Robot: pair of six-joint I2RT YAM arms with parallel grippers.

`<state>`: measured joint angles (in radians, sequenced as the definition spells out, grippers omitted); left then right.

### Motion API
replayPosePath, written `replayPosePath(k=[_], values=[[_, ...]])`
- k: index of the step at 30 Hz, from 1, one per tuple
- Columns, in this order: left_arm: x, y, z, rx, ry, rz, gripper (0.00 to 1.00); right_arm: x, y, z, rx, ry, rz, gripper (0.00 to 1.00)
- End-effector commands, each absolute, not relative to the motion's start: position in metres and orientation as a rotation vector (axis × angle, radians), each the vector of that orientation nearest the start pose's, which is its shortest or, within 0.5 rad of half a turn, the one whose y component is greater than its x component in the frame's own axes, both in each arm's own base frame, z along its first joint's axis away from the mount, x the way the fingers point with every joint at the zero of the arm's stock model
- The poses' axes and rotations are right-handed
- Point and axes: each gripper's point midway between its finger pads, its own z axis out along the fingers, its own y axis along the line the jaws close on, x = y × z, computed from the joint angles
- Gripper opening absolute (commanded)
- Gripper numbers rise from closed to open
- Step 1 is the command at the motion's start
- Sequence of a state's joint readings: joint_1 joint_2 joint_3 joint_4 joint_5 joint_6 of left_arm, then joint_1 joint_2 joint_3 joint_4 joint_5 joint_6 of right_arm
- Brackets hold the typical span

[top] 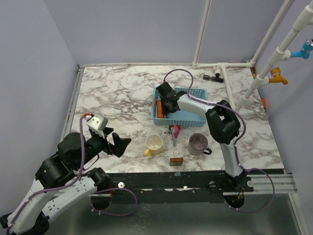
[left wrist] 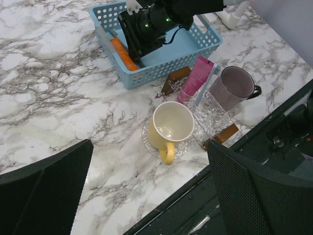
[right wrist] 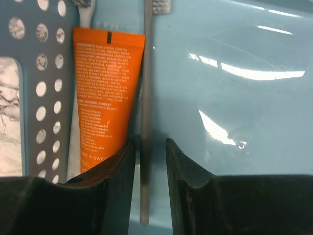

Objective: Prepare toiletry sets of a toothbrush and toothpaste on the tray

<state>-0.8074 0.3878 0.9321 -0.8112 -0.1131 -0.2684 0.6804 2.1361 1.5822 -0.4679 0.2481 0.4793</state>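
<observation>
My right jaws: parted astride toothbrush [right wrist: 145, 98] handle, no contact | likely light, stiff, slick: I pinch mid-handle, clear of toothpaste [right wrist: 105, 88] | left jaws: released

- Tabletop [top: 117, 93]: white marble, grey-brown veining
- Basket [left wrist: 146, 73]: light blue, perforated walls
- Toothpaste tube in basket [right wrist: 105, 98]: orange, white print
- Toothbrush handle [right wrist: 145, 122]: grey
- Toothpaste tube on tray [left wrist: 195, 78]: pink
- Tray [left wrist: 215, 115]: clear, cut-glass pattern, brown handles
- Mug on coaster [left wrist: 171, 125]: pale yellow
- Mug beside tray [left wrist: 234, 88]: dusky purple

Left gripper [top: 117, 141] wide open, right gripper [right wrist: 150, 144] narrowly parted
</observation>
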Motion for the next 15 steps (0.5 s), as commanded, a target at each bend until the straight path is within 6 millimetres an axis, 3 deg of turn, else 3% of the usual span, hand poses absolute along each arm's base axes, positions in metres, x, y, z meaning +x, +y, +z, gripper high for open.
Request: replayPosePath(k=[1,5,15], values=[[0.131,-0.124,0.277,0.412,1.863,-0.641,0.99,0.412,0.288,0.016,-0.153,2.557,0.042,0.33],[0.130,-0.125,0.274,0.408,1.877,-0.650,0.99,0.412,0.280,0.014,-0.150,2.554,-0.021,0.30],[0.126,-0.128,0.271,0.406,1.886,-0.685,0.99,0.409,0.268,0.017,-0.157,2.551,-0.078,0.01]])
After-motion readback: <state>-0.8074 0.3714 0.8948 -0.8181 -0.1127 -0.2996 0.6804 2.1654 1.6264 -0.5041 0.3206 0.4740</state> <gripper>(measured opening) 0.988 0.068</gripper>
